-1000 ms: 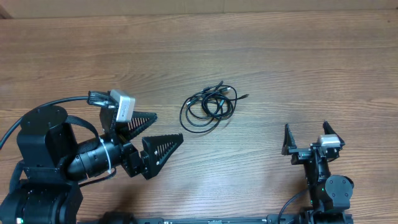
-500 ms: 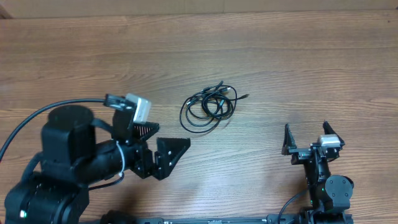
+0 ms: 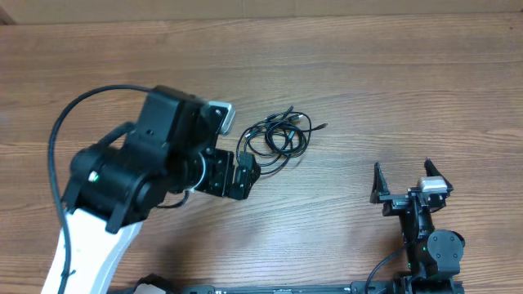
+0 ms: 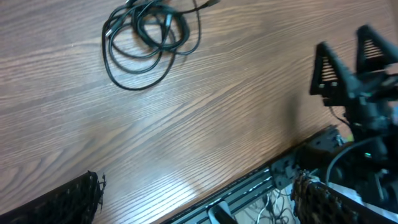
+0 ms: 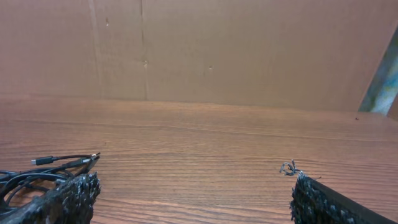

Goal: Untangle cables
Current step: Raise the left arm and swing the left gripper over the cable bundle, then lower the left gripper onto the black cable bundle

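We want the left gripper [image 3: 237, 175], jaws wide open, to come down on one outer loop of the tangled bundle of thin black cables [image 3: 274, 140], not the knotted middle. The bundle lies on the brown wooden table [image 3: 409, 82] just ahead of that gripper, apparently not touching, though the overhead view is foreshortened there. The right gripper [image 3: 404, 181] is open too, well apart from the bundle.

Looks down on thin black cables [image 4: 146, 40] tangled in loops, upper left on wooden table [image 4: 236, 106]. Left gripper [image 4: 193, 202] fingers spread wide at bottom corners. Right gripper [image 4: 351, 59] at right, jaws apart.
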Controlling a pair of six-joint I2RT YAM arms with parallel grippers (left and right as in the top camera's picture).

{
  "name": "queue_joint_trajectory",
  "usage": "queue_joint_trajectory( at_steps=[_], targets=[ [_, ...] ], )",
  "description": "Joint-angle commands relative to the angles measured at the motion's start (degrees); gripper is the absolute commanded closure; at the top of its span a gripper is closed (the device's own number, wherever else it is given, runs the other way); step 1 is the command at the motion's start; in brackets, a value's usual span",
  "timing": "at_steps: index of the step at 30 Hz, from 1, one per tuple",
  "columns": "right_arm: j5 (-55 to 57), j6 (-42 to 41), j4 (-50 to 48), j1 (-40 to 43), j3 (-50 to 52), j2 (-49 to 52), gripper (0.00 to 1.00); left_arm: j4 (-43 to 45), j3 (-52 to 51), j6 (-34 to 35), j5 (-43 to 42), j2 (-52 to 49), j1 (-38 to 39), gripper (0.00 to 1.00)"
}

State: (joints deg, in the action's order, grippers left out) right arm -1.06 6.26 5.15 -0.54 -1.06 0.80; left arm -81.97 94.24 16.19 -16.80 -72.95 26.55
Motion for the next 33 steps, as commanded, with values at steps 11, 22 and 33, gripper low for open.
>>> queue_joint_trajectory(
  at_steps=[11,22,33],
  targets=[
    [0.5,0.2,-0.3,-0.5,0.6,-0.6,0.0,-3.2,1.4,1.8,-7.0,-8.6,0.3,0.0],
    [0.5,0.2,-0.3,-0.5,0.6,-0.6,0.0,-2.7,1.4,-0.7,-7.6,-10.3,4.4,0.0],
    [0.5,0.2,-0.3,-0.5,0.6,-0.6,0.0,-0.2,1.4,-0.8,-8.3,-10.3,5.0,0.0]
  ],
)
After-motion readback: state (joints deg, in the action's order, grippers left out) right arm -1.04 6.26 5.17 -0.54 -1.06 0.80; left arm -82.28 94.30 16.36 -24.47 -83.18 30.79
